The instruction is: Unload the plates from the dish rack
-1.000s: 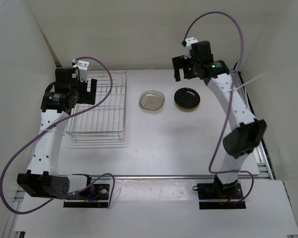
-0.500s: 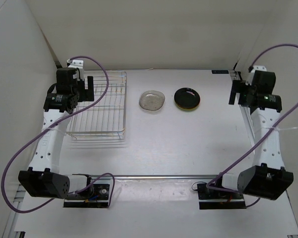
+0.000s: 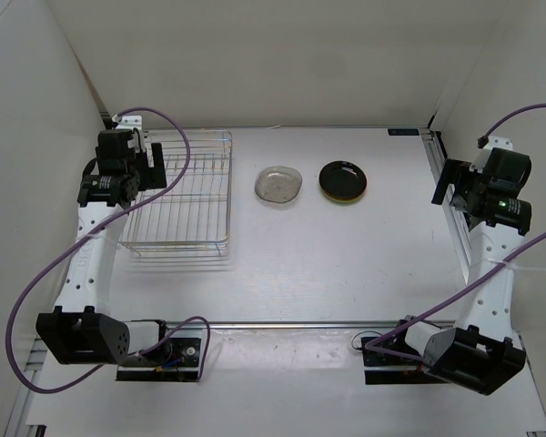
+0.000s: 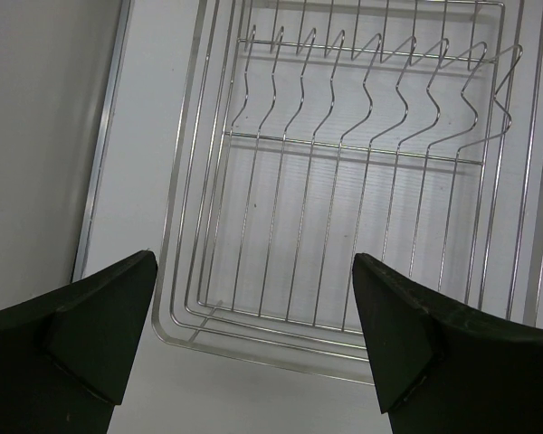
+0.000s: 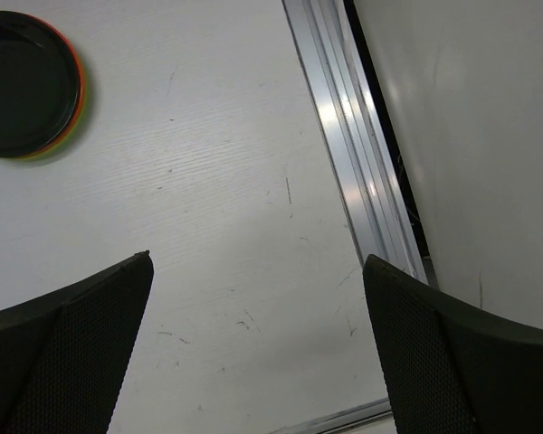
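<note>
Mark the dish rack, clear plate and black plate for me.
dish rack [image 3: 228, 187]: top external view, right side rail.
clear plate [image 3: 279, 185]: top external view, centre.
black plate [image 5: 23, 83]: right wrist view, centre.

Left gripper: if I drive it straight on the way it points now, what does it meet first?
The rack. Its bare wire floor lies straight ahead between the left gripper's open fingers. It would probably land on those wires, though depth is hard to judge.
</note>
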`<state>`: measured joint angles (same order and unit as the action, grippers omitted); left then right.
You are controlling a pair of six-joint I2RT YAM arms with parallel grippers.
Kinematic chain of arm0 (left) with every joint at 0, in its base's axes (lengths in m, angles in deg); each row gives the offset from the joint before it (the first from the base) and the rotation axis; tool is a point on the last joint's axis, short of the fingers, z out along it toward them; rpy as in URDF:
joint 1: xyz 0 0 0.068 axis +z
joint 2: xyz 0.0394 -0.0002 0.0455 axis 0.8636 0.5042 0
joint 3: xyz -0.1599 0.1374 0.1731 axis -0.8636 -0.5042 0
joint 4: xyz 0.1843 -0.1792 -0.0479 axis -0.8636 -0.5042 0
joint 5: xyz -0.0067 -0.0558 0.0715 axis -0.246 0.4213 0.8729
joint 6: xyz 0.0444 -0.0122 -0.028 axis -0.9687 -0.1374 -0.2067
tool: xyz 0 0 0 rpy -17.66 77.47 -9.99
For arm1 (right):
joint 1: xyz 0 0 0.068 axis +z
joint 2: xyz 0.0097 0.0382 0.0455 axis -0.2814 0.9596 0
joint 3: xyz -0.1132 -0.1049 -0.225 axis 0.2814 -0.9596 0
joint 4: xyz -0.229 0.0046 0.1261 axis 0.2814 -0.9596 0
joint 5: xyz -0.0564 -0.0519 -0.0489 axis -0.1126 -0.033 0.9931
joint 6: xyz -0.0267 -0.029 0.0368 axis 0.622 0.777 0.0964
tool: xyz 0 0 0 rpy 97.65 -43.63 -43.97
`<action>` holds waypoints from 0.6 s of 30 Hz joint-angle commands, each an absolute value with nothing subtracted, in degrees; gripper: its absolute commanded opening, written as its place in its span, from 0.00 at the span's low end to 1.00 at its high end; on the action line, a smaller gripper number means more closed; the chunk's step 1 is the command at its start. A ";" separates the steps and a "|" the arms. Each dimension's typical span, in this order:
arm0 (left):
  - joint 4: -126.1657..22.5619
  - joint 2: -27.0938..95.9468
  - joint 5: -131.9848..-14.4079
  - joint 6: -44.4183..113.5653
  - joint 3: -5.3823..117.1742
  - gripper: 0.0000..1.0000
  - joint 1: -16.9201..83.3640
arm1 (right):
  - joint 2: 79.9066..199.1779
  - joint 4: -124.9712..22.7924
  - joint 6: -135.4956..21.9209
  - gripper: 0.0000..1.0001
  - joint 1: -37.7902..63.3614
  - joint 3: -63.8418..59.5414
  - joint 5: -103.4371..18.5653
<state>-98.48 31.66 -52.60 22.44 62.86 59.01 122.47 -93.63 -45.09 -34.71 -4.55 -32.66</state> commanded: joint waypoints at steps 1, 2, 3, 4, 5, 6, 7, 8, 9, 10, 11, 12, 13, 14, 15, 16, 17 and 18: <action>-97.50 29.07 -54.04 23.52 63.44 1.00 60.07 | 121.83 -91.54 -46.80 1.00 -34.97 -4.57 -35.14; -97.50 29.07 -54.04 23.52 63.44 1.00 60.77 | 121.83 -91.54 -46.81 1.00 -34.97 -4.57 -35.15; -97.50 29.07 -54.65 23.52 63.44 1.00 60.78 | 121.83 -91.54 -46.81 1.00 -34.97 -4.57 -35.15; -97.50 29.07 -54.65 23.52 63.44 1.00 60.78 | 121.83 -91.54 -46.81 1.00 -34.97 -4.57 -35.15; -98.02 29.07 -54.65 23.52 63.44 1.00 60.78 | 121.83 -91.54 -46.81 1.00 -34.97 -5.09 -35.15; -98.03 29.07 -55.17 23.52 63.97 1.00 60.78 | 121.83 -91.54 -46.81 1.00 -34.97 -5.10 -35.15; -98.03 29.07 -55.18 23.52 63.97 1.00 60.78 | 121.83 -91.54 -46.81 1.00 -34.97 -5.10 -35.15; -98.03 29.07 -55.18 23.52 63.97 1.00 61.30 | 121.83 -91.54 -46.81 1.00 -34.97 -5.10 -35.15; -98.03 29.07 -55.18 23.52 63.97 1.00 61.30 | 121.83 -91.02 -46.81 1.00 -34.97 -5.10 -35.15; -98.03 29.07 -55.18 23.52 63.97 1.00 61.30 | 121.83 -91.01 -46.81 1.00 -34.97 -5.10 -35.15; -98.03 29.07 -55.70 23.52 63.97 1.00 61.30 | 121.83 -91.01 -47.33 1.00 -34.97 -5.10 -35.15; -98.03 29.07 -55.71 23.52 63.97 1.00 61.30 | 121.83 -91.01 -47.34 1.00 -34.97 -5.10 -35.15; -98.03 29.07 -55.71 23.52 63.97 1.00 61.30 | 121.83 -91.01 -47.34 1.00 -34.97 -5.10 -35.15; -98.03 29.07 -55.71 23.52 63.97 1.00 61.30 | 121.83 -91.01 -47.34 1.00 -34.97 -5.10 -35.15; -98.03 29.07 -56.23 23.52 63.97 1.00 61.30 | 121.83 -91.01 -47.34 1.00 -34.97 -5.10 -35.15; -98.03 29.07 -56.23 23.52 63.97 1.00 61.30 | 121.83 -91.01 -47.95 1.00 -34.97 -5.10 -35.15; -98.03 29.07 -56.23 23.52 63.97 1.00 61.83 | 121.83 -91.01 -47.95 1.00 -34.97 -5.10 -35.15; -98.03 29.07 -56.23 23.52 63.97 1.00 61.83 | 121.83 -90.49 -48.47 1.00 -34.97 -5.10 -35.15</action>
